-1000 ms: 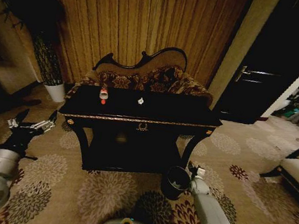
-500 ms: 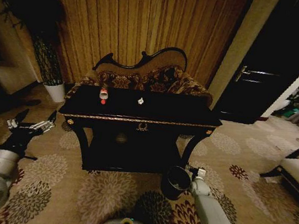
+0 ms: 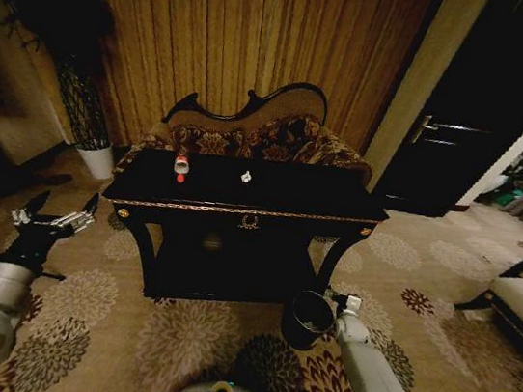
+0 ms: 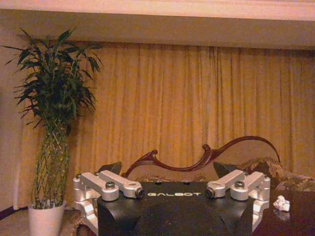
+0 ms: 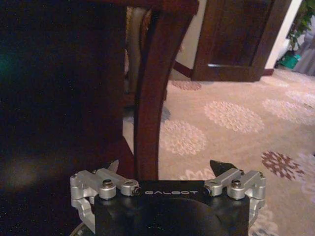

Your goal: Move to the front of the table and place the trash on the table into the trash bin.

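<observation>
The black table [image 3: 310,199] with gold trim stands straight ahead in the head view. On its top stand a little red-capped bottle [image 3: 181,166] and a crumpled white paper bit [image 3: 246,176]; the same paper [image 4: 281,202] lies on the dark tabletop in the left wrist view. The round dark trash bin [image 3: 306,319] sits on the carpet by the table's front right leg. My right gripper [image 3: 340,302] [image 5: 165,168] hangs open and empty, just beside the bin's rim and facing the table leg [image 5: 147,98]. My left gripper [image 3: 56,212] [image 4: 167,169] is open and empty, low at the table's left.
A carved-back floral sofa [image 3: 261,133] stands behind the table against the curtain. A tall plant in a white pot [image 3: 98,161] is at the back left, a dark door [image 3: 445,134] at the back right. Patterned carpet [image 3: 173,340] spreads in front.
The right gripper has edged slightly left toward the bin's rim. The left arm and the things on the table have not moved.
</observation>
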